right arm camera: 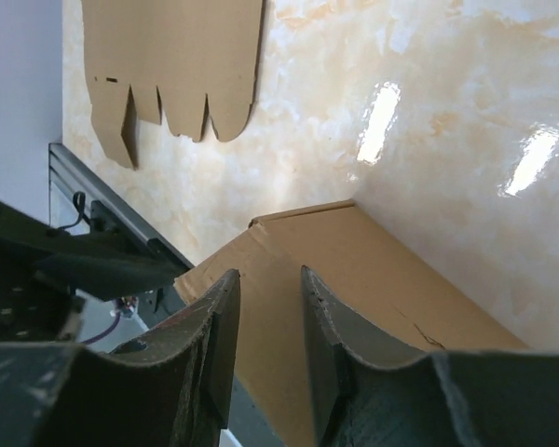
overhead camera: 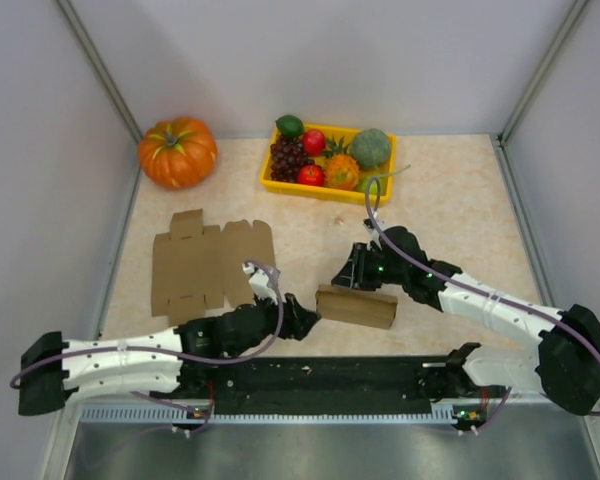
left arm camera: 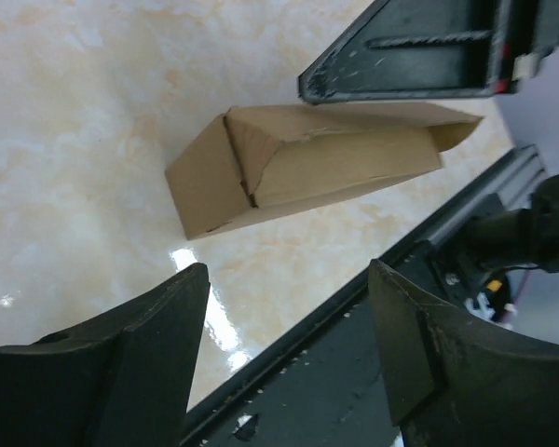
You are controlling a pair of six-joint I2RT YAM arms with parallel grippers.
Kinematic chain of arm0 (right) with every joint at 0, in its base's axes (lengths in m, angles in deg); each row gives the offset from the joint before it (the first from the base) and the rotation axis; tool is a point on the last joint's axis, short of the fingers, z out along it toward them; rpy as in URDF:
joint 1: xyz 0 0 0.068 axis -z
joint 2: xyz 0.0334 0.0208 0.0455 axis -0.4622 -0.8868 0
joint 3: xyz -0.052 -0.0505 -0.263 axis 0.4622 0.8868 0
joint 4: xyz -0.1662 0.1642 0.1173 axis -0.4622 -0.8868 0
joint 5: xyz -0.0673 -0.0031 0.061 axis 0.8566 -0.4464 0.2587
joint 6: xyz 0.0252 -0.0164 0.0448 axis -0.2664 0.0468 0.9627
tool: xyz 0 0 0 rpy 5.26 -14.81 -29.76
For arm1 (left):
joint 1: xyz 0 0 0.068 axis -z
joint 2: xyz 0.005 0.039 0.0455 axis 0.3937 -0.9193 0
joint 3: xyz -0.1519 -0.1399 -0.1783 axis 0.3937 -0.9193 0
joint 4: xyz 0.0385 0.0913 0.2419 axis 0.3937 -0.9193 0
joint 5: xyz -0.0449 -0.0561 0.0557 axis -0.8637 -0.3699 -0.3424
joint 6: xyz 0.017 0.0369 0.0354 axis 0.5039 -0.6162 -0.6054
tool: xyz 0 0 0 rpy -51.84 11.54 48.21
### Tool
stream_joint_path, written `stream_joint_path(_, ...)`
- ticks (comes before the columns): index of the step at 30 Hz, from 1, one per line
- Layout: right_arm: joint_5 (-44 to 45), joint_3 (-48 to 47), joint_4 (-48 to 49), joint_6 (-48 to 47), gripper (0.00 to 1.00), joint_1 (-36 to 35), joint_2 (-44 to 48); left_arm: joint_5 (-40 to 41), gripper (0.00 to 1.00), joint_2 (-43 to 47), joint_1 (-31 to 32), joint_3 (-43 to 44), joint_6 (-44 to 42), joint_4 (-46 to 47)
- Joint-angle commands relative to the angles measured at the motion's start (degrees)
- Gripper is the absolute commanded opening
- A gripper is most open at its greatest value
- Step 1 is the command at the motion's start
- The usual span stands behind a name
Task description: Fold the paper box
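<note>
Beige marbled table (overhead camera: 450, 200), closed in by grey walls, is pictured from above, with a partly folded paper box (overhead camera: 357, 307) laid on its side just beyond the black rail (overhead camera: 330, 375) at the near edge. The left arm (overhead camera: 130, 365) is stretched in from the left of the box, and the right arm (overhead camera: 490, 300) from its right. A flat cardboard blank (overhead camera: 205, 265) is spread left of the box and slightly farther back, well apart from it. An orange pumpkin (overhead camera: 178, 152) is set far behind the box, to the left. A yellow tray (overhead camera: 325, 191) filled with toy fruit (overhead camera: 370, 148) is placed straight behind the box, well apart from it. The left gripper (overhead camera: 308, 316) is held just off the box's left end, fingers spread wide, nothing between them and the box untouched. The right gripper (overhead camera: 355, 268) is positioned over the box's far edge with its fingers set close together. Cardboard is seen through the narrow gap between them, but whether it is pinched cannot be told.
</note>
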Motion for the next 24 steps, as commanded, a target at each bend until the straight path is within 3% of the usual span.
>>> stream_joint_path(1, 2.19, 0.30, 1.57, -3.26, 0.32, -0.67, 2.40, -11.00, 0.76, 8.86, -3.20, 5.28, 2.89, -12.73)
stream_joint_path(4, 4.03, -1.02, -0.80, -4.58, 0.34, -0.58, 2.40, -16.09, 0.87, 9.93, -9.25, 10.46, 3.76, -18.96)
stream_joint_path(5, 4.65, -1.54, -2.11, -4.94, 0.35, -0.58, 2.58, -19.85, 0.87, 8.80, -16.23, 12.22, 4.73, -19.34)
stream_joint_path(6, 5.00, -2.24, -3.08, -5.03, 0.35, -0.58, 2.58, -24.42, 0.86, 7.92, -20.65, 12.67, 6.04, -18.65)
stream_joint_path(7, 5.09, -2.51, -3.53, -5.55, 0.35, -0.58, 2.75, -35.60, 0.85, 6.52, -24.78, 12.67, 6.84, -17.08)
stream_joint_path(8, 5.18, -2.77, -3.79, -5.73, 0.36, -0.58, 2.67, -39.71, 0.90, 3.02, -31.09, 12.76, 7.28, -12.80)
stream_joint_path(9, 5.09, -3.13, -4.66, -5.56, 0.37, -0.67, 2.58, -42.54, 0.91, 0.98, -32.89, 13.11, 7.81, -11.89)
stream_joint_path(13, 7.54, -5.06, -10.27, -6.17, 0.39, -0.58, 3.36, -53.62, 0.91, -10.18, -35.37, 16.53, 7.64, -5.12)
stream_joint_path(15, 10.26, -7.94, -15.98, -6.52, 0.47, -0.58, 4.59, -58.90, 0.83, -15.37, -35.46, 19.26, 7.02, -4.84)
stream_joint_path(16, 14.37, -9.53, -24.10, -6.70, 0.53, -0.41, 5.03, -59.09, 0.77, -17.56, -35.46, 19.87, 6.85, -5.02)
stream_joint_path(17, 16.15, -11.20, -28.45, -6.44, 0.64, -0.14, 5.56, -59.26, 0.73, -18.19, -35.46, 20.14, 6.67, -4.94)
stream_joint_path(19, 19.06, -15.51, -36.36, -4.95, 0.72, 2.75, 6.18, -59.27, 0.70, -19.42, -35.46, 19.71, 6.76, -3.36)
stream_joint_path(21, 17.41, -17.01, -44.64, -4.50, 0.78, 6.52, 8.27, -59.61, 0.70, -20.39, -35.46, 19.70, 6.67, -3.18)
stream_joint_path(24, 7.58, -13.96, -47.56, -4.85, 0.78, 14.08, 14.85, -61.19, 0.70, -22.23, -35.55, 19.62, 6.67, -1.69)
